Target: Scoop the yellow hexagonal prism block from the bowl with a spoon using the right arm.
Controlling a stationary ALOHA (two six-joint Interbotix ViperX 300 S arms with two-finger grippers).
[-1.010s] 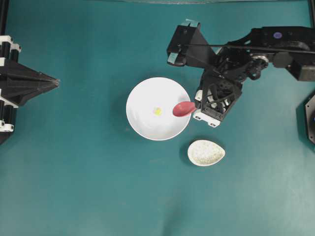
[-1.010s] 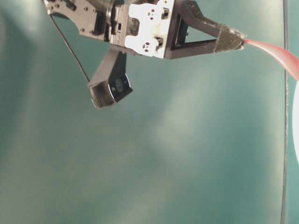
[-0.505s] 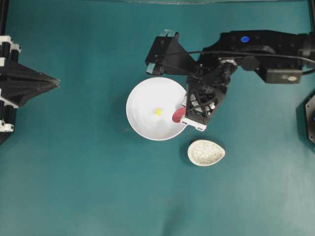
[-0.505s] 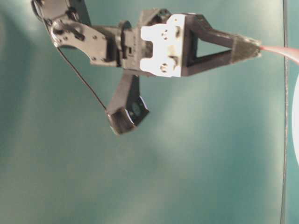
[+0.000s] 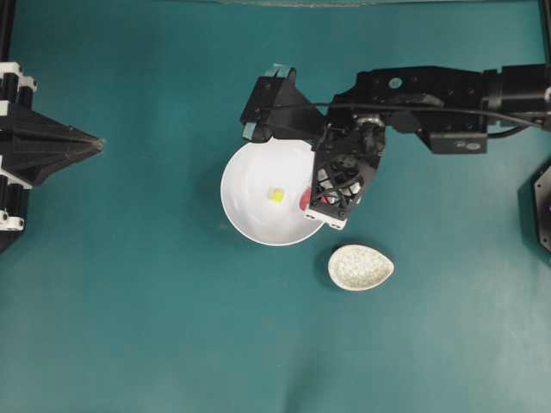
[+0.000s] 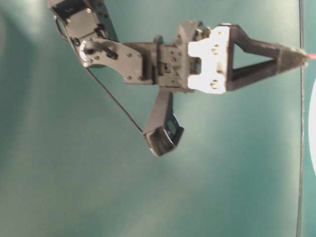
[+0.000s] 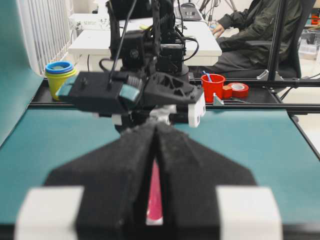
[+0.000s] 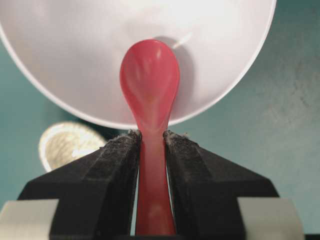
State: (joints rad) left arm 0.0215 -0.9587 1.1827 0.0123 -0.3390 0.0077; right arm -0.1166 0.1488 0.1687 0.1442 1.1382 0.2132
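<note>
The white bowl (image 5: 250,172) holds the tiny yellow block (image 5: 276,195) near its middle. My right gripper (image 5: 317,200) hangs over the bowl's right rim, tilted down, shut on the handle of the red-pink spoon (image 5: 304,201). In the right wrist view the gripper (image 8: 151,134) clamps the spoon (image 8: 150,80), whose scoop lies inside the bowl (image 8: 75,50). The block is out of that view. At table level the gripper (image 6: 296,54) points right. My left gripper (image 5: 99,143) rests shut and empty at the far left; it also shows in the left wrist view (image 7: 156,127).
A speckled cream spoon rest (image 5: 360,267) lies just right of and below the bowl, also in the right wrist view (image 8: 70,145). The right arm's wrist camera housing (image 5: 267,107) juts over the bowl's top edge.
The right arm moved left and tipped down. The spoon's scoop went from the bowl's right rim down inside, closer to the yellow block, now mostly hidden under the gripper. The left arm has not moved.
</note>
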